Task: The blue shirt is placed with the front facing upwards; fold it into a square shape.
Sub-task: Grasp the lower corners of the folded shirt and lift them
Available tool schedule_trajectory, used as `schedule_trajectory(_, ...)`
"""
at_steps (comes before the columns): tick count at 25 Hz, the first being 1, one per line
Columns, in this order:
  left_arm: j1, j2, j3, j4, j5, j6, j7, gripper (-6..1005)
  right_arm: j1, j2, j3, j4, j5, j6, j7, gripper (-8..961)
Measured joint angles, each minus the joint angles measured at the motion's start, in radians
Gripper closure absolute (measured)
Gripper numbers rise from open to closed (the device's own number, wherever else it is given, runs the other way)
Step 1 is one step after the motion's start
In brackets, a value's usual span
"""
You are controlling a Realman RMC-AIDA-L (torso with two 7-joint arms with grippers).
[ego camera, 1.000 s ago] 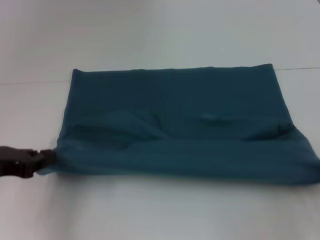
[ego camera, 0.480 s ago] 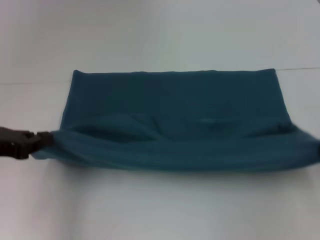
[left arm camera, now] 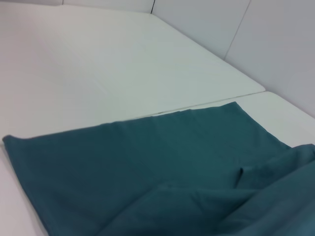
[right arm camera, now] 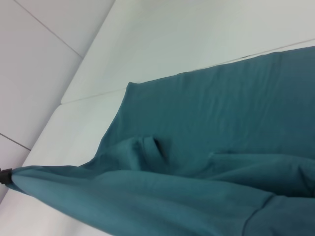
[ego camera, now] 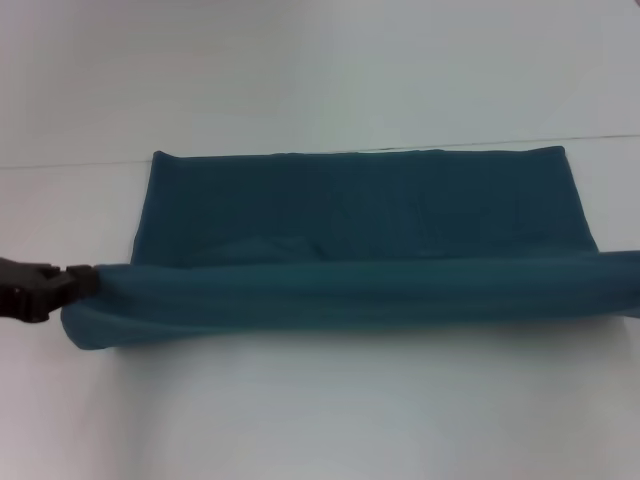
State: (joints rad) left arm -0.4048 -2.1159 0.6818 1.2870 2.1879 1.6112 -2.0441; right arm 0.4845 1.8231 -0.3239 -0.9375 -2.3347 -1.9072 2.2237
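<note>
The blue shirt [ego camera: 350, 210] lies across the white table [ego camera: 320, 420], plain teal with no print showing. Its near edge is lifted into a long taut roll [ego camera: 350, 295] spanning the head view. My left gripper [ego camera: 88, 283] is at the left, shut on the shirt's near left corner and holding it above the table. The right end of the lifted edge runs off the picture's right side, and my right gripper is out of view. The shirt also shows in the left wrist view [left arm camera: 138, 167] and the right wrist view [right arm camera: 221, 118], where the left gripper's tip [right arm camera: 4, 176] shows at the far corner.
A thin seam [ego camera: 60, 165] crosses the table along the shirt's far edge. White table surface stretches in front of the shirt and beyond it. Wall panels [left arm camera: 275, 44] stand behind the table.
The shirt's near edge has risen and moved toward the far edge, covering more of the flat part. The left gripper has moved up and away with the corner in it.
</note>
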Motion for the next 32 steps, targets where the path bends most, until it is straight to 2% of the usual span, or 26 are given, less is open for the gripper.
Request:
schedule_trajectory(6,0.037,-0.018,-0.002,-0.007,0.000,0.030,0.029,957,-0.028,0.032,-0.013,0.023,-0.006,0.017,-0.027,873)
schedule_trajectory(14,0.132,-0.045,-0.002,-0.005,-0.021,0.103,0.080,957,-0.103,0.042,-0.011,0.116,-0.011,0.022,-0.100,870)
schedule_trajectory(32,0.270,-0.056,-0.015,0.000,-0.043,0.211,0.109,957,-0.171,0.097,-0.015,0.145,-0.080,0.014,-0.154,863)
